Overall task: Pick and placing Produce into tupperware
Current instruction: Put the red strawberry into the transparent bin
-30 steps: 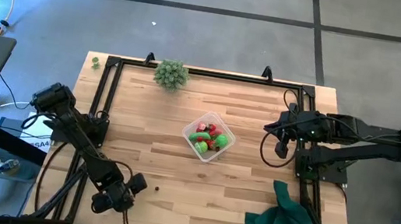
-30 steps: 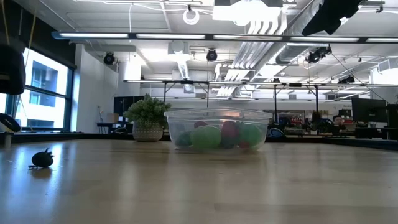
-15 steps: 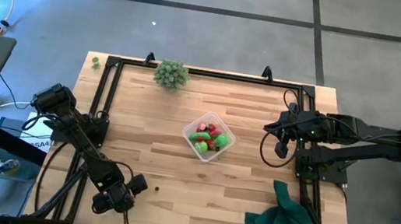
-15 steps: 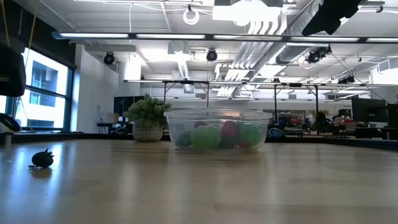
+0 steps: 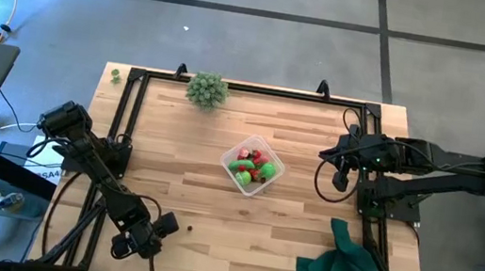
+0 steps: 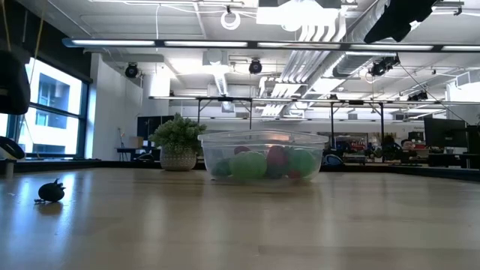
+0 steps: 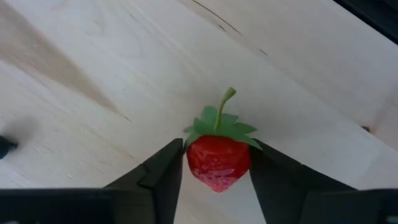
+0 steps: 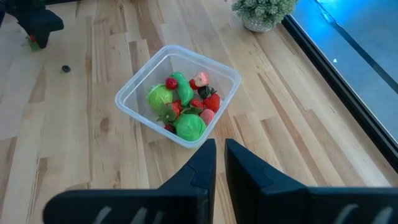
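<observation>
Closing from wide apart, your left gripper [image 7: 214,180] now pinches the strawberry [image 7: 217,160] low in the frame, ready for the tub [image 5: 252,165]; right gripper [image 8: 220,163] waits, fingers together.

Open boards around a central tub

The tupperware [image 5: 253,165] stands mid-table, bare wood on every side. At 11 o'clock from it a bushy plant [image 5: 207,89] crowds the far edge; at 5 o'clock a green cloth [image 5: 341,267] covers the corner. At 8 o'clock the left gripper [image 5: 160,227] straddles a strawberry [image 7: 218,160], near a small dark piece [image 5: 190,227].
</observation>
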`<action>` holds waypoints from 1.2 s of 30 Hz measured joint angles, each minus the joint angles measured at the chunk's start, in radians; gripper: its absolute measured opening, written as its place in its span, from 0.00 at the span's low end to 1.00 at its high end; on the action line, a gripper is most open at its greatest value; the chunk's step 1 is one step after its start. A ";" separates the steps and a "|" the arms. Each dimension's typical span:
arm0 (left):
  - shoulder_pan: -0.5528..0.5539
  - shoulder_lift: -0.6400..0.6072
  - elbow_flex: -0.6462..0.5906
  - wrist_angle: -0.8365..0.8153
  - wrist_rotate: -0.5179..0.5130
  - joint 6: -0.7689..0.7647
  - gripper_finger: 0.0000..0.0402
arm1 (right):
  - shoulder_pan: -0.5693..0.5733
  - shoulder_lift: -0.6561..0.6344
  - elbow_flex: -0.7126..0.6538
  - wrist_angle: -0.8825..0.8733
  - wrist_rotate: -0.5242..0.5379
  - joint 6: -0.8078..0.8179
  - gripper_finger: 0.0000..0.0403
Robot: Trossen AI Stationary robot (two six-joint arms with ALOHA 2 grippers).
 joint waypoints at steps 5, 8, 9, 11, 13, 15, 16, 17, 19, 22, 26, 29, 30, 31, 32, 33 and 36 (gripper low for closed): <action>0.000 0.000 0.000 0.000 0.000 -0.003 0.37 | 0.000 0.000 0.000 0.000 0.000 0.000 0.06; 0.000 0.000 0.000 0.002 0.000 -0.003 0.36 | 0.000 0.000 0.000 0.000 0.000 0.000 0.06; 0.000 0.000 0.000 0.003 0.000 -0.003 0.36 | 0.000 0.000 0.000 0.000 0.000 0.000 0.06; 0.000 0.000 0.000 0.007 0.000 -0.003 0.36 | 0.000 0.000 0.000 0.000 0.000 0.000 0.06; 0.000 0.000 0.000 0.019 0.000 -0.003 0.37 | 0.000 0.000 0.000 0.000 0.000 0.000 0.06; 0.000 0.000 0.000 0.027 -0.001 -0.004 0.36 | 0.000 0.000 0.000 0.000 0.000 0.000 0.06; 0.000 0.000 0.000 0.035 -0.001 -0.010 0.36 | 0.000 0.000 0.000 0.000 0.000 0.000 0.06; 0.000 0.000 0.000 0.048 -0.001 -0.014 0.36 | 0.000 0.000 0.000 0.000 0.000 0.000 0.06; 0.000 0.000 0.000 0.082 -0.002 -0.022 0.35 | 0.000 0.000 0.000 0.000 0.000 0.000 0.06; 0.001 0.000 0.009 0.141 -0.005 -0.037 0.35 | 0.000 0.000 0.000 0.000 0.000 0.000 0.06; 0.001 0.000 0.066 0.171 -0.057 -0.037 0.35 | 0.000 0.000 0.000 0.000 0.000 0.000 0.06; 0.016 0.000 0.126 0.171 -0.097 -0.033 0.35 | 0.000 0.000 0.000 0.000 0.000 0.000 0.06; 0.023 0.000 0.147 0.171 -0.102 -0.033 0.35 | 0.000 0.000 0.000 0.000 0.000 0.000 0.06; 0.033 0.000 0.169 0.171 -0.107 -0.032 0.35 | 0.000 0.000 0.000 0.000 0.000 0.000 0.06; 0.042 0.000 0.191 0.171 -0.112 -0.032 0.35 | 0.000 0.000 0.000 0.000 0.000 0.000 0.06; 0.052 0.000 0.215 0.170 -0.119 -0.032 0.35 | 0.000 0.000 0.000 0.000 0.000 0.000 0.06; 0.086 0.000 0.286 0.171 -0.132 -0.011 0.35 | 0.000 0.000 0.000 0.000 0.000 0.000 0.06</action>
